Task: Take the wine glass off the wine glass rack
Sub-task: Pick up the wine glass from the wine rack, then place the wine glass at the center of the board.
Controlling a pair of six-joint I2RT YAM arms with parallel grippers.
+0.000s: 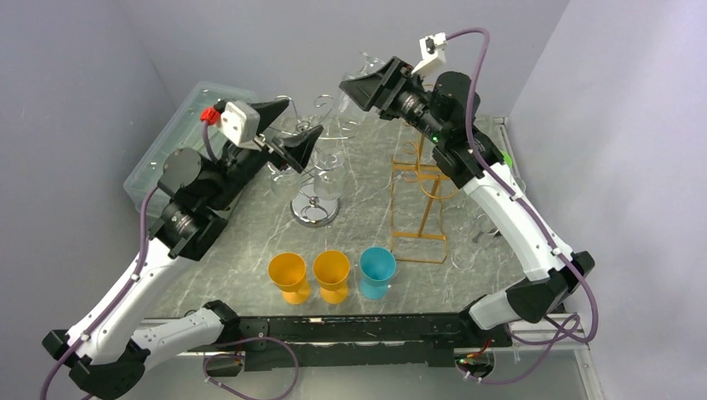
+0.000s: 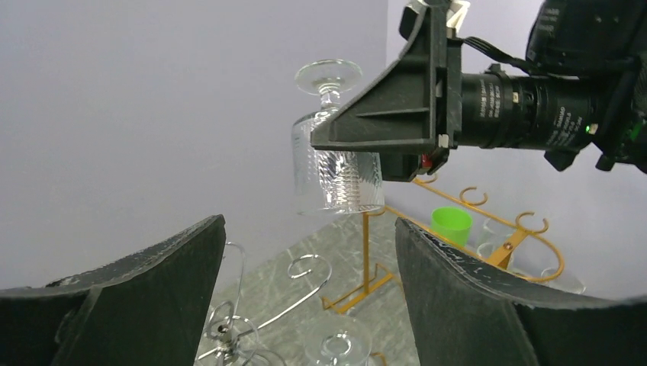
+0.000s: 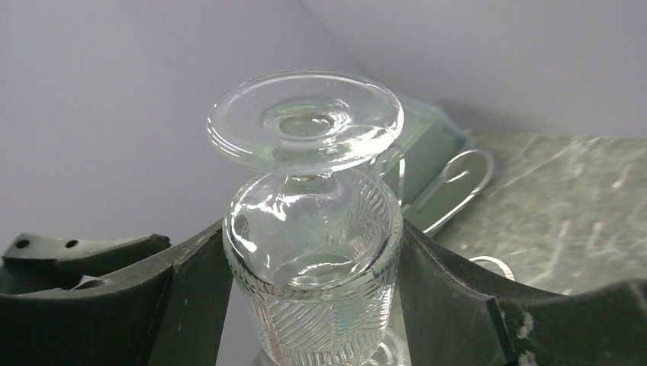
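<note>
My right gripper point(image 1: 364, 83) is shut on a clear ribbed wine glass point(image 1: 370, 65), held upside down by its bowl, foot up, high above the back of the table. In the right wrist view the glass point(image 3: 313, 229) sits squeezed between both fingers point(image 3: 191, 297). The left wrist view shows the same glass point(image 2: 336, 164) in the air, clear of the silver wine glass rack point(image 2: 229, 332). My left gripper point(image 1: 292, 137) is open and empty, just above the silver rack point(image 1: 315, 208), where another glass foot point(image 2: 339, 347) hangs.
A gold wire rack point(image 1: 421, 200) stands at the right, with a green cup point(image 2: 450, 225) behind it. Two orange cups point(image 1: 288, 275) and a blue cup point(image 1: 377, 271) stand near the front. A clear plastic bin point(image 1: 179, 133) sits at the back left.
</note>
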